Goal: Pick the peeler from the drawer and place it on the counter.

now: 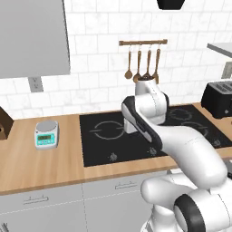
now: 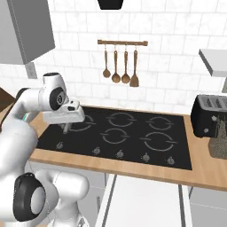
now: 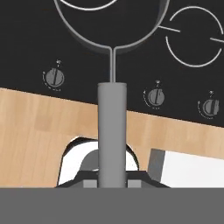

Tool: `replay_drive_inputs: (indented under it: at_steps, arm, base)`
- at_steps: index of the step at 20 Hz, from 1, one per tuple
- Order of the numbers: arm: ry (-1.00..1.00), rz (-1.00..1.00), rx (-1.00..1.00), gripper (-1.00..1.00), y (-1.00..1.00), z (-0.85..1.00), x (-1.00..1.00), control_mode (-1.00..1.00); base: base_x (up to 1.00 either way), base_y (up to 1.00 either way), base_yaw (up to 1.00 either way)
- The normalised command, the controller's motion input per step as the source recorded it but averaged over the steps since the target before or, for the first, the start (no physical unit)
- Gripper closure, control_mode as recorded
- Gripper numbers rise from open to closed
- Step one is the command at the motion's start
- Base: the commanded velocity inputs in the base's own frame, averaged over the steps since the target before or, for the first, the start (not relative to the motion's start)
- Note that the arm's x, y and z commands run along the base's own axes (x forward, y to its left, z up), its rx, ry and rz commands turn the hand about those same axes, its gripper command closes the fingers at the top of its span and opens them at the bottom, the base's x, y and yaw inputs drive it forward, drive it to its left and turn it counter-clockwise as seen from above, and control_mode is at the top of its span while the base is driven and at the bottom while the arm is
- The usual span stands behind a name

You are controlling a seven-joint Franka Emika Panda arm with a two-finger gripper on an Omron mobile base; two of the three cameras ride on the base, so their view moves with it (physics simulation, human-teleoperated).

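My gripper is pinching the peeler. Its dark grey handle lies between my two finger tips, which press on it from either side. The long axis runs across my own line of sight, through a thin wire stem to the broad looped head at the top of the hand view. Below the handle lies the front strip of the counter, and the head hangs over the black cooktop, past its row of knobs. So the peeler is in my grip and in the air, out of the drawer, whose pale inside stands open just off to one side below me. From the right base view my hand hangs above the cooktop's near left corner. I judge the set-down needs bare wood under the whole length, so I should go toward the wide stretch of counter by the kitchen scale.
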Motion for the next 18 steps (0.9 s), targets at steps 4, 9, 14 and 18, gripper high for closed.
replay_drive_inputs:
  at_steps: [4,9,14,18]
  arm:
    - [0.0,0.0,0.0,1.0,1.0,0.01,0.59,-1.0]
    - [0.0,0.0,0.0,1.0,1.0,0.0,0.38,-1.0]
    - [0.0,0.03,-0.01,1.0,1.0,-0.06,0.17,-1.0]
    - [-0.03,0.02,-0.03,1.0,0.97,-0.48,0.05,-1.0]
  base:
    - [0.0,0.0,0.0]
    - [0.0,0.0,0.0]
    - [0.0,0.0,0.0]
    - [0.0,0.0,0.0]
